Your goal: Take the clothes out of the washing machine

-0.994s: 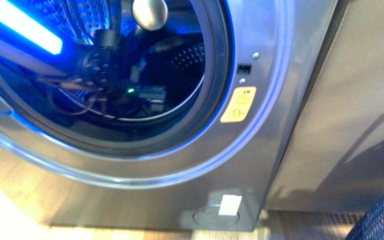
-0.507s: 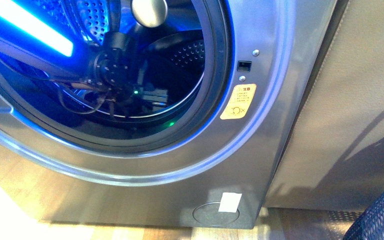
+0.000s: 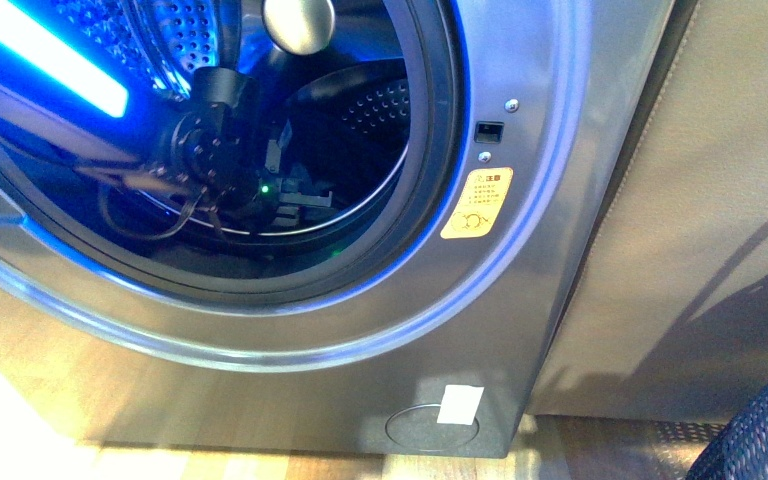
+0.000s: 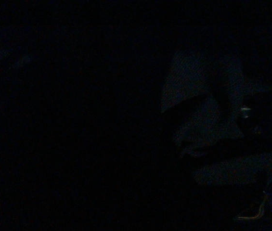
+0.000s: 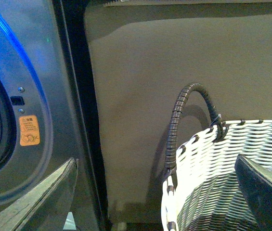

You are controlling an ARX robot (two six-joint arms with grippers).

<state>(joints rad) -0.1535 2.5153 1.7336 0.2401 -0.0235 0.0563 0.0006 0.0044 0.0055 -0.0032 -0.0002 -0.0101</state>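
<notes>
Front view puts my left arm deep in the washing machine, nearer any clothes, which I cannot see; whether my left jaws grip, I cannot tell. My right jaws hang wide, empty, outside.

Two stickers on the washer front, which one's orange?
The upper sticker, just below the latch slot. The lower sticker, on the round cover, is white.

Grey washing machine w/ blue glow, orange sticker — white-grey woven basket.
</notes>
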